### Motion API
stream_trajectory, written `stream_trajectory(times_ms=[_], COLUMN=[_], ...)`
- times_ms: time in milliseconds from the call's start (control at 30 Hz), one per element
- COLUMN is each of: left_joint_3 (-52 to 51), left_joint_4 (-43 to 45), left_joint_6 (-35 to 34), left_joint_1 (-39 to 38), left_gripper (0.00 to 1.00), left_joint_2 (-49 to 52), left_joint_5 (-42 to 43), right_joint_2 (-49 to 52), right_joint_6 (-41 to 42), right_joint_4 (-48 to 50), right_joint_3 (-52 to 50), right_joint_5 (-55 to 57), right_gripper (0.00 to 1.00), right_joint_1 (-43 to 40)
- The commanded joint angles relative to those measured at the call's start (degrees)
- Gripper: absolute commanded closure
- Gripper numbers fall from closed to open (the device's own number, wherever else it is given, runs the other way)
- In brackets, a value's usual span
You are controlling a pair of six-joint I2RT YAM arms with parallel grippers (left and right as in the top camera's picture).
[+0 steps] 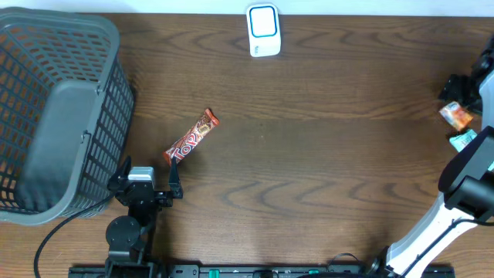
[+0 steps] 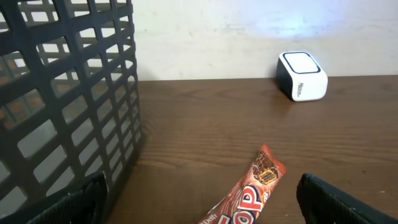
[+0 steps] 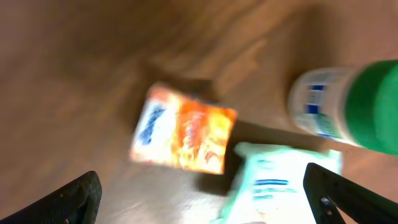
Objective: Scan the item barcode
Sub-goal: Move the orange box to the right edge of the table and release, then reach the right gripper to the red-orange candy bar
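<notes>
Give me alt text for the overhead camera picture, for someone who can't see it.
A red Top candy bar lies on a wooden table ahead of the open, empty left claw. A grey mesh basket stands to the left, a white barcode scanner at the far edge, and small packets by the right arm.

This looks like a shop checkout: basket (image 1: pixel 116 108) beside the left gripper (image 1: pixel 150 167), scanner (image 1: pixel 263 29) ahead, snack packs (image 3: pixel 183 137) under the right gripper (image 3: pixel 205 199).
</notes>
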Motion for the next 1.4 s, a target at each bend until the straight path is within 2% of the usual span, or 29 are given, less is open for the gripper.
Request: stream_trajectory(times_ms=[0,67,200,300,433,567,667,767,800,867,1067,1167,1300,1367], left_joint_3=[-1.0,-1.0,-1.0,-1.0,-1.0,-1.0,-1.0,-1.0,-1.0,-1.0,-1.0,-1.0,-1.0,-1.0], left_joint_4=[-2.1,-2.1,-2.1,-2.1,-2.1,-2.1,-2.1,-2.1,-2.1,-2.1,-2.1,-2.1,-2.1,-2.1], left_joint_6=[-0.5,-0.5,-0.5,-0.5,-0.5,-0.5,-0.5,-0.5,-0.5,-0.5,-0.5,-0.5,-0.5,-0.5], left_joint_1=[0.2,0.2,0.2,0.2,0.2,0.2,0.2,0.2,0.2,0.2,0.2,0.2,0.2,0.2], left_gripper=[0.02,0.02,0.02,0.02,0.02,0.02,0.02,0.02,0.02,0.02,0.02,0.02,0.02,0.02], left_joint_2=[-0.4,-0.4,-0.4,-0.4,-0.4,-0.4,-0.4,-0.4,-0.4,-0.4,-0.4,-0.4,-0.4,-0.4], left_joint_5=[-0.5,-0.5,-0.5,-0.5,-0.5,-0.5,-0.5,-0.5,-0.5,-0.5,-0.5,-0.5,-0.5,-0.5], right_joint_2=[-5.7,-8.2,-10.2,-9.9,-9.4,-8.7,-7.9,-6.5,-5.7,-4.2,1.1,4.2,5.9,6.9], right_joint_6=[3.5,6.5,6.9,6.8,4.2,4.2,8.5,13.4,15.2,18.3,28.1,29.1,27.9,27.9], right_joint_4=[0.0,-0.7,-3.7,-5.9,-8.2,-5.5,-3.3,0.9,4.5,9.3,19.1,27.0,32.8,33.8], right_joint_3=[1.8,1.8,1.8,1.5,0.3,-0.8,-1.0,-1.0,-1.0,-1.0,-1.0,-1.0,-1.0,-1.0], right_joint_5=[-18.0,-32.1,-60.0,-67.0,-64.7,-56.0,-48.7,-46.4,-46.2,-44.0,-38.6,-41.5,-40.6,-40.1], right_gripper=[0.01,0.01,0.01,0.01,0.01,0.01,0.01,0.05,0.01,0.01,0.01,0.01,0.01,0.08], right_joint_1=[0.7,1.5,4.6,10.0,21.2,34.4,43.1,50.9,54.7,59.5,65.9,67.5,69.1,69.5])
